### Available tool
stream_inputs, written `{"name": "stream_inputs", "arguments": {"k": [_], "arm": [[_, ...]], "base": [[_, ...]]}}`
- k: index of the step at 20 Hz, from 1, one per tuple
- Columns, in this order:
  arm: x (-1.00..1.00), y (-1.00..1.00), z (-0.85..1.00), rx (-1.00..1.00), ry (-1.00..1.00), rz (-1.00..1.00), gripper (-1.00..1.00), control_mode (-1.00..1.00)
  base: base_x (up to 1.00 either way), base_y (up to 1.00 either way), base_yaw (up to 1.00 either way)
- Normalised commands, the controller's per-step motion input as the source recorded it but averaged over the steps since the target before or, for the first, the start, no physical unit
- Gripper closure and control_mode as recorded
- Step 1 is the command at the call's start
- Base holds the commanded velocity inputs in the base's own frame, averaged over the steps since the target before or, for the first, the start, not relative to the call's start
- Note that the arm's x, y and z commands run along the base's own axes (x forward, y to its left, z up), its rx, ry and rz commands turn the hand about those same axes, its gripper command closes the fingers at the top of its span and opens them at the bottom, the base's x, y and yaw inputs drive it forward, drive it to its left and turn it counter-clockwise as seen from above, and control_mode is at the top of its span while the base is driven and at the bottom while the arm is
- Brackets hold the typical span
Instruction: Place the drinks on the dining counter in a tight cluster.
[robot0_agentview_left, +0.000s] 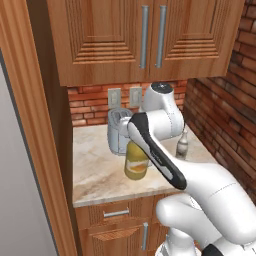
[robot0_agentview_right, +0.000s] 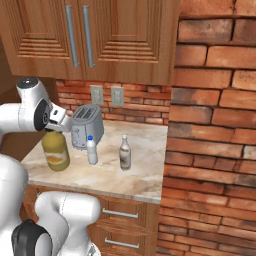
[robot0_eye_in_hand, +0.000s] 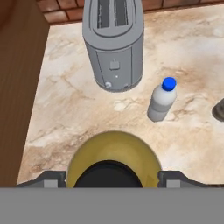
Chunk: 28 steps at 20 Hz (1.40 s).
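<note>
Right now the gripper (robot0_eye_in_hand: 112, 179) hangs directly over the amber juice bottle (robot0_agentview_right: 55, 151), fingers spread wide on either side of its black cap (robot0_eye_in_hand: 109, 174), not yet pinching it. That bottle stands on the small marbled bench (robot0_agentview_right: 145, 170), just in front of the steel toaster (robot0_agentview_right: 86, 126), with the white blue-capped bottle (robot0_agentview_right: 91, 150) and the grey-brown bottle (robot0_agentview_right: 125, 153) beside it. A good grasp likely means descending straight, staying centred, and closing below the cap so the fat body cannot tip toward the toaster.
</note>
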Motion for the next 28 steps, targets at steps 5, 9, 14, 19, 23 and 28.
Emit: {"name": "stream_inputs", "arguments": {"k": [5,9,14,19,23,28], "arm": [[-0.24,-0.17,0.19,0.00,0.00,0.00,1.00,-1.00],[-0.23,-0.31,0.27,0.00,0.00,0.00,1.00,-1.00],[-0.18,-0.41,0.37,0.00,0.00,0.00,1.00,-1.00],[-0.13,-0.49,0.45,0.00,0.00,0.00,1.00,-1.00],[-0.11,-0.14,0.15,0.00,0.00,0.00,1.00,-1.00],[-0.10,0.00,0.09,0.00,0.00,-0.01,1.00,-1.00]], "base": [[0.00,0.00,0.00],[0.00,0.00,0.00],[0.00,0.00,0.00],[0.00,0.00,0.00],[0.00,0.00,0.00],[0.00,0.00,0.00]]}}
